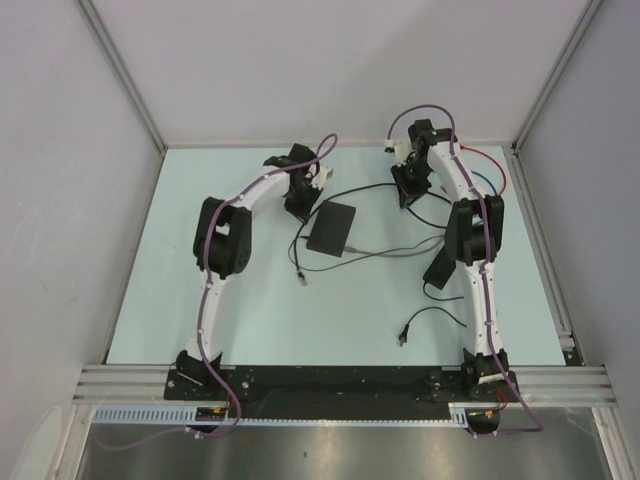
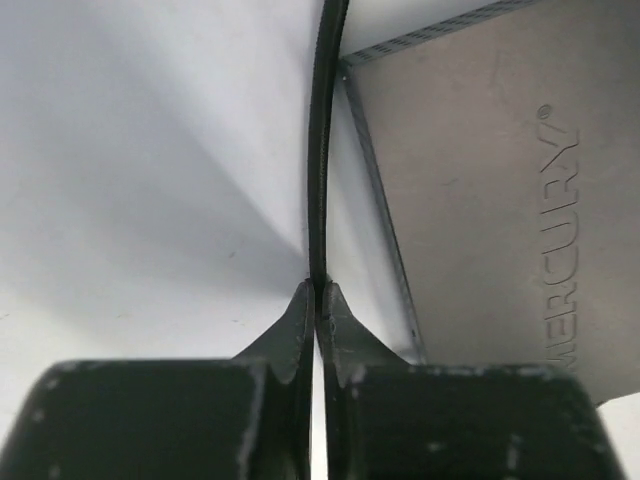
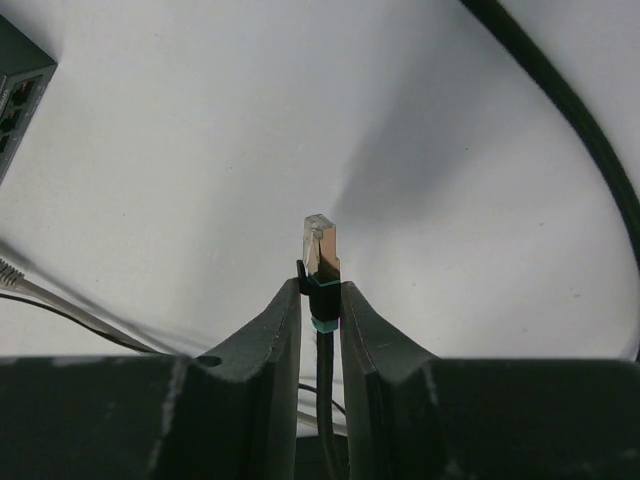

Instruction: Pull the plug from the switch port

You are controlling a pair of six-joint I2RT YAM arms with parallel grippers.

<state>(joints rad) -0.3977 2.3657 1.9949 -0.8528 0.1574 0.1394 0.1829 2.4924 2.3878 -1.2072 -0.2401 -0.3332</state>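
Observation:
The switch (image 1: pixel 332 229) is a flat black box in the middle of the table. In the left wrist view it (image 2: pixel 500 200) lies just right of the fingers, with "MERCURY" embossed on its top. My left gripper (image 2: pixel 317 290) is at its far left corner (image 1: pixel 300 197), shut on a thin black cable (image 2: pixel 318 150). My right gripper (image 3: pixel 320 290) is shut on the plug (image 3: pixel 320 248), a clear connector with a black boot. The plug is free in the air, well apart from the switch's socket corner (image 3: pixel 18 85). In the top view the right gripper (image 1: pixel 409 188) is far right of the switch.
A black adapter brick (image 1: pixel 438 268) lies beside the right arm. Loose cable ends lie at the front (image 1: pixel 402 338) and left of the switch (image 1: pixel 301 280). A grey cable (image 1: pixel 390 250) leaves the switch's right side. Walls enclose the table on three sides.

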